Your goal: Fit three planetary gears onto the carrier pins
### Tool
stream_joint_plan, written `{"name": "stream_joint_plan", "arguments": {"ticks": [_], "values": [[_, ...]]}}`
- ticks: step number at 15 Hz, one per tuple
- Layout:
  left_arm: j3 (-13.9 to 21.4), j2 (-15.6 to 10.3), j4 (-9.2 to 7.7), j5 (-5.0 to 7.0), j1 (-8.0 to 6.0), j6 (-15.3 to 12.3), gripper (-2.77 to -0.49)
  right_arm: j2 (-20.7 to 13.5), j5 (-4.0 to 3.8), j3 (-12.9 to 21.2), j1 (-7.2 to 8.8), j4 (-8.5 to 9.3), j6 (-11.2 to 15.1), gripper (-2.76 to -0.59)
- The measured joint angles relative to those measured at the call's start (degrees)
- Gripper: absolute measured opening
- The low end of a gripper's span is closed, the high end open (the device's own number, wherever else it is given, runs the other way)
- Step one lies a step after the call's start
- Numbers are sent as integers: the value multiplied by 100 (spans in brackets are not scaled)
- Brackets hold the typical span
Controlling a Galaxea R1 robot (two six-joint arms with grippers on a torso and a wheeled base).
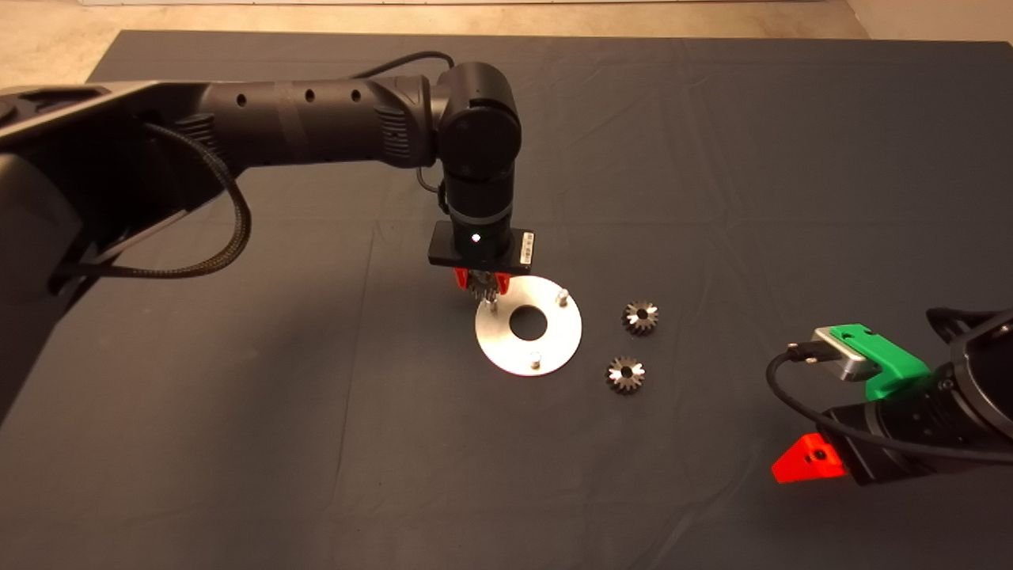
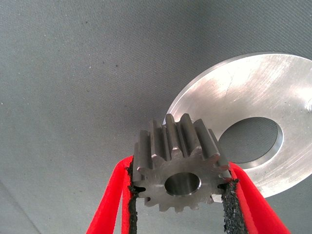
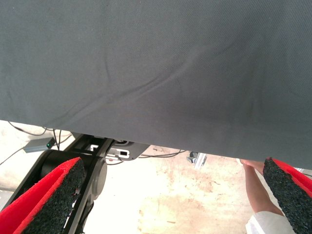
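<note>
My left gripper [image 1: 481, 283] is shut on one planetary gear [image 2: 180, 165], a dark-silver toothed wheel clamped between the black pads [image 2: 228, 200]. It hangs over the left edge of the silver disc [image 1: 554, 336], right above one carrier pin [image 1: 491, 305]. Two more carrier pins [image 1: 562, 298] [image 1: 536, 360] stand bare on the disc. In the left wrist view the disc [image 2: 243, 92] lies behind the gear and the pin under it is hidden. Two other planetary gears [image 1: 640, 317] [image 1: 625, 374] lie flat on the mat right of the disc. My right gripper [image 1: 807, 461] is parked at the lower right, open.
The dark mat [image 1: 316, 443] covers the table, with wrinkles across it. The right wrist view shows the mat's edge [image 3: 156, 141], the floor with cables beyond it, and a person's bare leg near the right finger [image 3: 287, 190].
</note>
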Motion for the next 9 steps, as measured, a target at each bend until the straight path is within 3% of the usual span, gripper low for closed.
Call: {"name": "stream_joint_plan", "arguments": {"ticks": [9], "values": [[2, 0, -2, -6, 2, 0, -240, -1, 0, 0, 0, 0, 0, -62]]}}
